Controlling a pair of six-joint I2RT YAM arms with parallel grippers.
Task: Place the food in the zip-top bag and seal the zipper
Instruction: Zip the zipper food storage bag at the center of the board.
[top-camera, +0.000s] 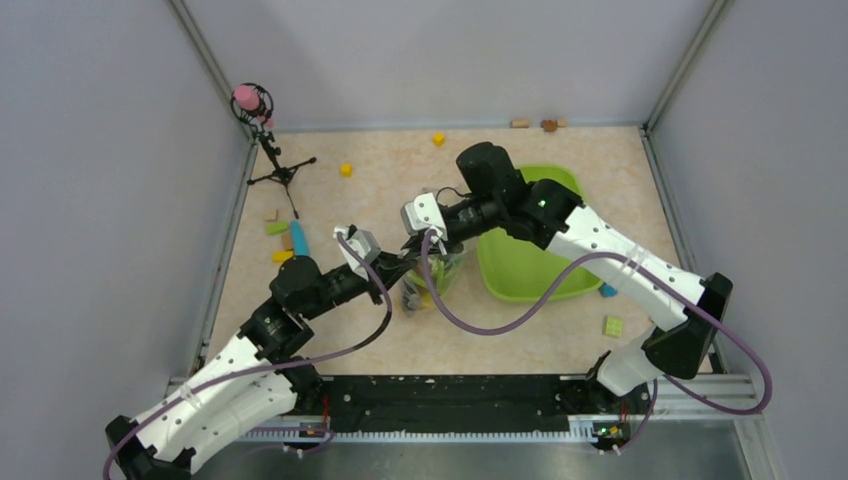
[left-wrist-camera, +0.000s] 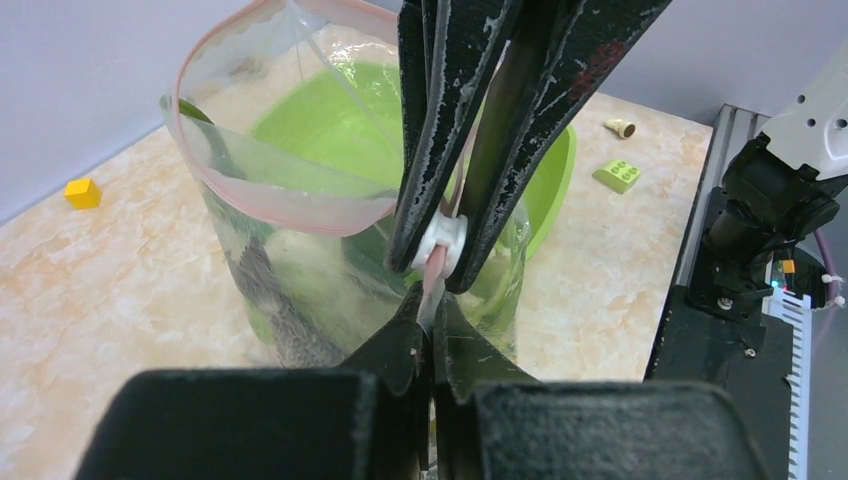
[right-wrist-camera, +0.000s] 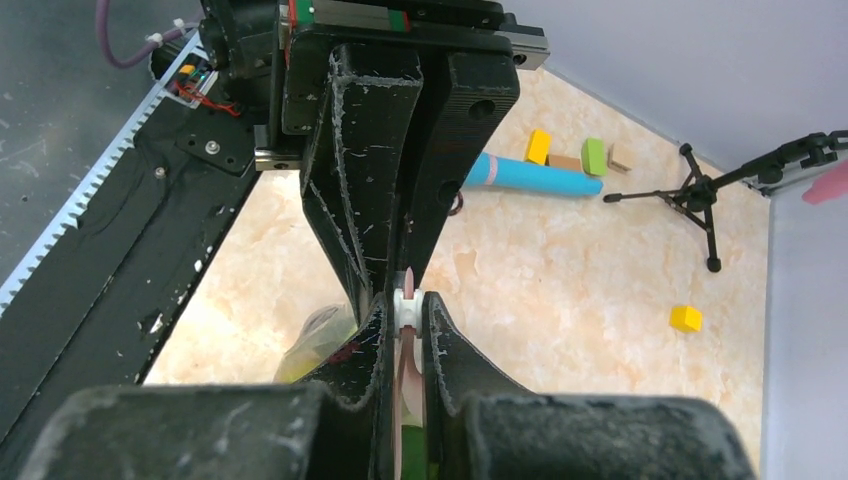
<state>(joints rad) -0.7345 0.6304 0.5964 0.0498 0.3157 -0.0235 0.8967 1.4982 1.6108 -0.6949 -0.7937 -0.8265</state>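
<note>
Marbled beige desk (top-camera: 400, 340) inside grey walls carries everything; at its middle the two arms meet tip to tip over one clear bag (left-wrist-camera: 300, 260) that stands upright just below both claws.

The left claw (left-wrist-camera: 430, 318) is clamped shut on the pink zipper (left-wrist-camera: 285, 205) at the end of the strip; the right claw (right-wrist-camera: 405, 305) is clamped shut on the small white slider (left-wrist-camera: 440, 242) riding that strip, directly above the left claw's pinch and all but touching it.

From this shared pinch the zipper's long axis runs away from both claws, looping out round the bag's mouth; that mouth gapes wide to the left of the left claw in its own view, so nearly the whole strip looks unsealed.

My reading: the right claw, already on the slider, is the one to travel, drawing it along the strip away from the left claw; the left claw serves as the anchor.

The food (left-wrist-camera: 285, 310) sits inside the bag below the claws, as blurred dark green and pale shapes.

Counts: two claws; one bag; one zipper; one slider; one lime-green tray (left-wrist-camera: 545, 175) just to the right of the bag; one small tripod (right-wrist-camera: 700, 195) well off from the right claw; pieces of food cannot be counted through the crinkled plastic; loose small blocks (left-wrist-camera: 82, 192) lie scattered, too many of them tiny for a sure tally.
</note>
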